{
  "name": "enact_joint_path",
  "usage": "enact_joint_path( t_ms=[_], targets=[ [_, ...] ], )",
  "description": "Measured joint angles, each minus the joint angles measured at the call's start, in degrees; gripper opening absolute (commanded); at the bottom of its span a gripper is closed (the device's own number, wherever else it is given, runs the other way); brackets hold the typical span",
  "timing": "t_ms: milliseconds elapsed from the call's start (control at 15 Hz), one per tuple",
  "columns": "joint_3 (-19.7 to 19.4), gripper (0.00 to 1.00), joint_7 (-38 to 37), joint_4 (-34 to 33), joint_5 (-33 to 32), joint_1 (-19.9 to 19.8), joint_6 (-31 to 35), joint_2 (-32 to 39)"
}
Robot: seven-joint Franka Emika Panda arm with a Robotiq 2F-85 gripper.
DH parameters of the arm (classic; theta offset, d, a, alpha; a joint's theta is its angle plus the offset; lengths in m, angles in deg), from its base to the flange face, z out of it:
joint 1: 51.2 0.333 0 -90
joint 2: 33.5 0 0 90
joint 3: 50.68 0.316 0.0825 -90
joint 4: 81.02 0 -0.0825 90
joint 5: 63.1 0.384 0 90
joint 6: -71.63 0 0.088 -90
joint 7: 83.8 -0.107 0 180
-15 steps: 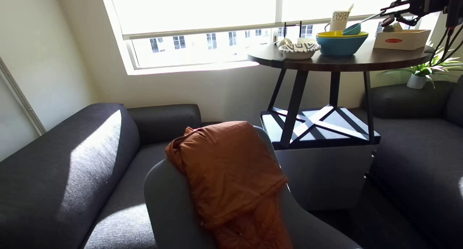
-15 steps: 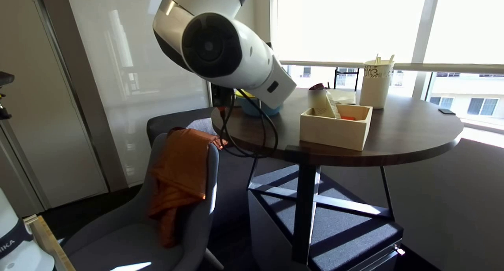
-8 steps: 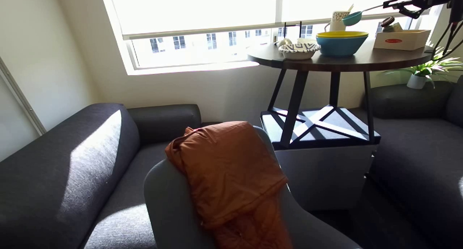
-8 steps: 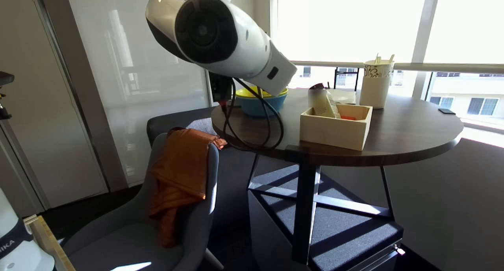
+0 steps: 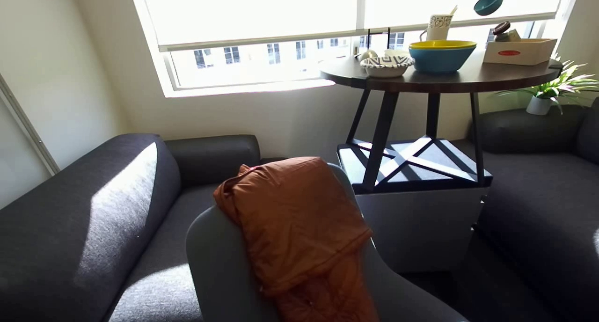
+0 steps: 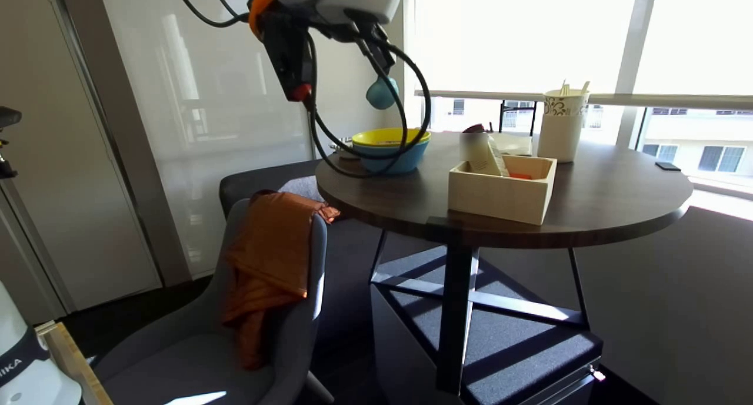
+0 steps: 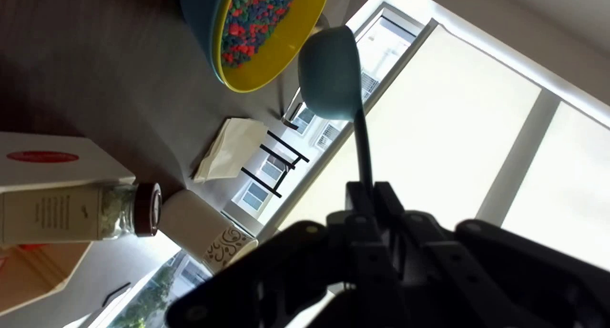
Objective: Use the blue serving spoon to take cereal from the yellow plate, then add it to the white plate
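The tool [image 7: 371, 189] grips the blue serving spoon [image 7: 331, 75] — aloft; cereal [image 7: 255, 23] lies in the yellow plate [image 7: 295, 30].

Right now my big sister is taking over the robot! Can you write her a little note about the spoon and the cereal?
Gripper: shut on the handle of the blue serving spoon, held up in the air.
Where: the yellow plate is on the table with cereal in it; the white plate is beside it.
Done: spoon picked up. I can't see whether cereal is in the spoon or the white plate.
Left: probably check the spoon; if empty, scoop first, then tip it over the white plate.
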Motion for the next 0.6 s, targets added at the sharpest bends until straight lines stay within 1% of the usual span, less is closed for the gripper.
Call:
enact_joint_path(
  t_ms=[200, 267, 400, 467, 600],
  targets=[
    [1.21, 0.08, -1.71, 0.88, -3.3, 0.0, 1.47, -4.68],
    [1.3, 0.02, -1.77, 1.12, -3.4, 0.0, 1.64, -5.16],
    [1.27, 0.02, -1.53, 1.45, -3.34, 0.18, 1.87, -5.17],
    [1.4, 0.02, -0.54, 1.44, -3.06, 0.66, 2.78, -5.12],
    [2.81, 0.02, 2.66, 1.13, -2.96, 2.09, 7.05, -5.19]
  ],
)
